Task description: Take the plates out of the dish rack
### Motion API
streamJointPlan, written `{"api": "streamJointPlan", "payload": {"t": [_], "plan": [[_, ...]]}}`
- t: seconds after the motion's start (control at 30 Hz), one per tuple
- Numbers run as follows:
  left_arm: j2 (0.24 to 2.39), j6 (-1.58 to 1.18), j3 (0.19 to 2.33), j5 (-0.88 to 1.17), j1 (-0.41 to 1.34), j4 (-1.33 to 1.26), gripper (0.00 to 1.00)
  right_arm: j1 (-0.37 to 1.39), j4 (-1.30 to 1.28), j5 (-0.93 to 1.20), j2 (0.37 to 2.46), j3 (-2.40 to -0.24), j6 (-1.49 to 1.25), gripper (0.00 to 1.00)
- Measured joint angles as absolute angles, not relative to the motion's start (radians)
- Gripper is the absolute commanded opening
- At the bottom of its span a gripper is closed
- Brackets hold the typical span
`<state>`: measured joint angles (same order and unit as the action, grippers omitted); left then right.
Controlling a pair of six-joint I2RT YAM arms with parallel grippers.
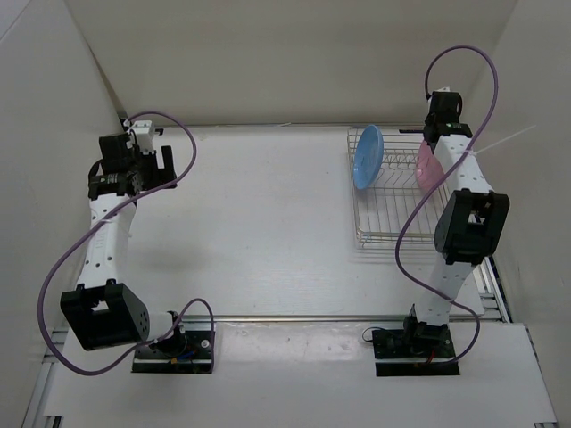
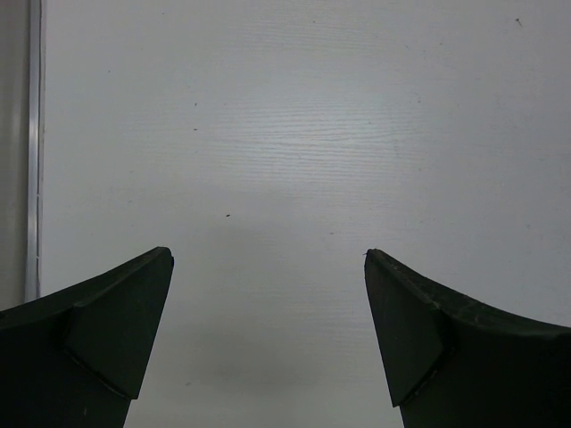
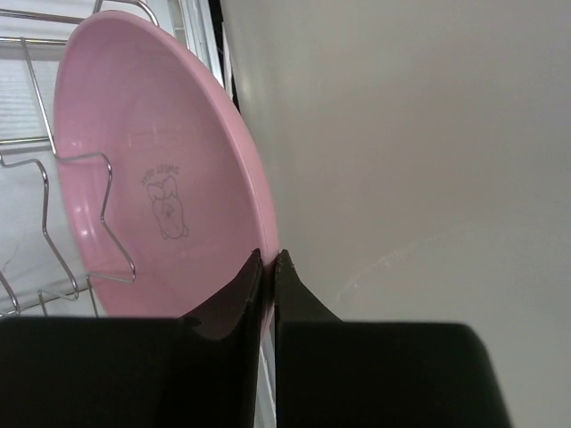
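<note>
The silver wire dish rack (image 1: pixel 385 209) stands at the back right of the table. A light blue plate (image 1: pixel 368 157) stands on edge in its left slots. A pink plate (image 1: pixel 428 168) (image 3: pixel 156 169) stands on edge at the rack's right side, behind the rack's wires (image 3: pixel 107 209). My right gripper (image 3: pixel 268 256) is shut on the near rim of the pink plate, one finger on each face. In the top view the right arm hides that grip. My left gripper (image 1: pixel 147 159) (image 2: pixel 268 259) hangs open over bare table at the far left, with nothing between its fingers.
A white side wall (image 3: pixel 419 134) rises close beside the pink plate and the rack's right edge. A white back wall closes the table behind the rack. A metal rail (image 2: pixel 34 152) runs along the table's back edge.
</note>
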<state>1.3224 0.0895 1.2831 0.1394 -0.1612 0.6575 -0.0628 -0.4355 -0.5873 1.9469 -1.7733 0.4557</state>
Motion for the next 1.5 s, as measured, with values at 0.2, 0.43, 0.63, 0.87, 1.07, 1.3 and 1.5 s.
{"api": "streamJointPlan", "payload": {"t": [0.2, 0.43, 0.63, 0.87, 1.07, 1.3, 1.5], "plan": [[1.322, 0.089, 1.282, 0.142, -0.176, 0.657, 1.00, -0.044, -0.442, -0.641, 1.957, -1.786, 0.452, 0.01], [1.328, 0.089, 1.282, 0.143, -0.181, 0.657, 1.00, 0.010, -0.469, -0.786, 1.970, -1.857, 0.506, 0.01], [1.337, 0.089, 1.281, 0.143, -0.181, 0.658, 1.00, 0.047, -0.391, -0.897, 1.970, -1.868, 0.630, 0.01], [1.353, 0.094, 1.288, 0.142, -0.181, 0.665, 1.00, 0.059, -0.329, -0.944, 1.938, -1.869, 0.692, 0.01], [1.369, 0.105, 1.310, 0.122, -0.171, 0.676, 1.00, 0.134, -0.315, -0.927, 1.786, -1.854, 0.663, 0.01], [1.369, 0.132, 1.388, 0.134, -0.061, 0.693, 1.00, 0.208, -0.395, -0.797, 1.483, -1.827, 0.443, 0.01], [1.370, 0.159, 1.552, 0.250, 0.094, 0.704, 1.00, 0.187, -0.515, -0.448, 1.259, -1.739, 0.312, 0.01]]}}
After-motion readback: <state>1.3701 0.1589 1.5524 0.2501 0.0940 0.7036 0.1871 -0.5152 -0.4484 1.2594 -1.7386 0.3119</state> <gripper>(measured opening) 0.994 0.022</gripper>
